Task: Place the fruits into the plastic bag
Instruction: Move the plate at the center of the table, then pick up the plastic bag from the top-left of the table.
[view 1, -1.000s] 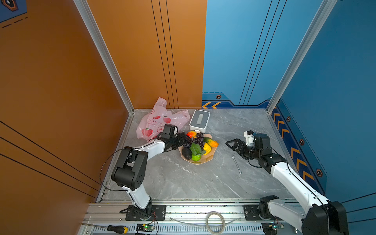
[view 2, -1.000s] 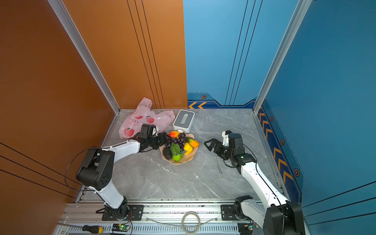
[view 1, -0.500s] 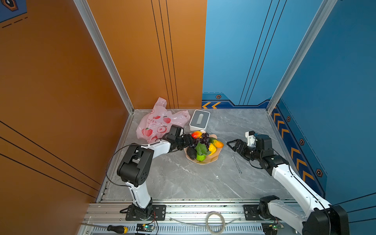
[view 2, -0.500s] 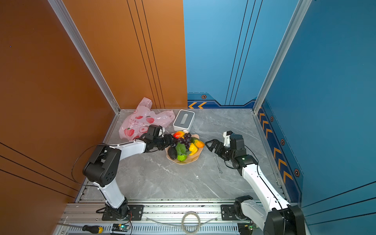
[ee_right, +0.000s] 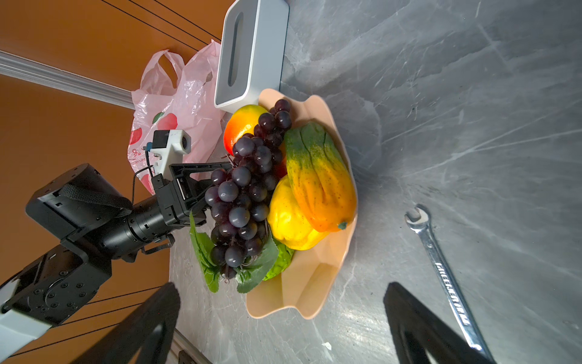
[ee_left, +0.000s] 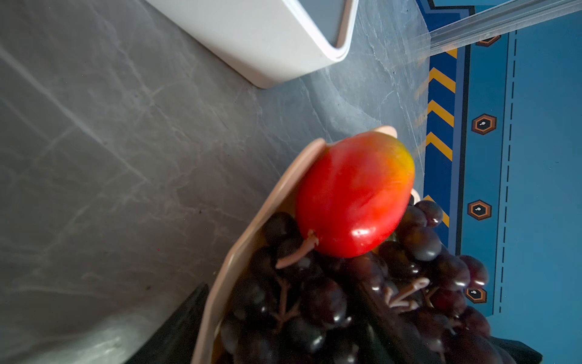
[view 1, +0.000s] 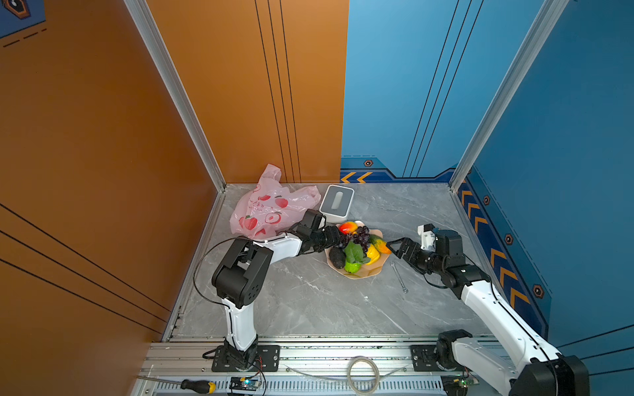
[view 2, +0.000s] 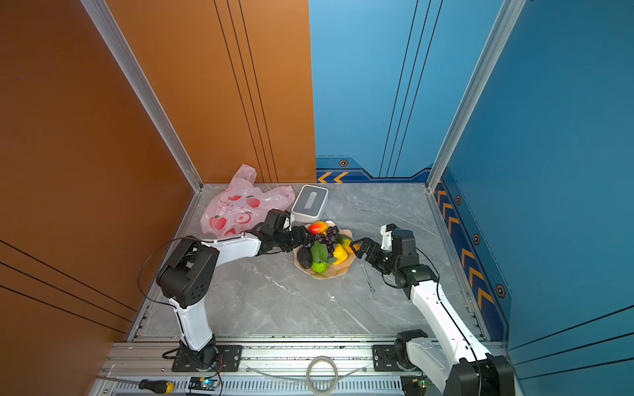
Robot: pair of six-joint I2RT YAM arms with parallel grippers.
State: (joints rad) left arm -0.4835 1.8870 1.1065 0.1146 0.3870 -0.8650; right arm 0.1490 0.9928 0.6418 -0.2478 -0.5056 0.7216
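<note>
In both top views the left gripper (view 1: 338, 237) is stretched over the rim of the plate (view 1: 364, 275) with its jaws spread. The grape bunch (view 1: 360, 234) begins right at its tips, with the mango (view 1: 348, 226) just to one side of them and the avocado (view 1: 337, 258) just to the other. The plastic bag (view 1: 271, 210) lies crumpled behind this gripper, beside its wrist, and the box (view 1: 336, 202) stands next to the bag. The right gripper (view 1: 394, 245) faces the plate from the opposite side, jaws wide apart and empty. The orange-green fruit (view 1: 380, 244) is at its tips and the yellow fruit (view 1: 372, 254) just beyond. A wrench (view 1: 399, 278) lies beside it.

In the left wrist view the mango sits just ahead of the gripper, resting on the plate rim and the grapes. The bunch fills the gap between two dark fingers (ee_left: 182, 321) that show only at the frame's edge. They may touch the grapes, but a grip cannot be told.

In the right wrist view that arm's own fingers (ee_right: 148, 324) stand far apart, with the plate rim just ahead between them. Beyond come the orange-green fruit (ee_right: 280, 264), the yellow fruit and the bunch. The left gripper is across the plate, jaws parted at the bunch, with the bag behind it.
</note>
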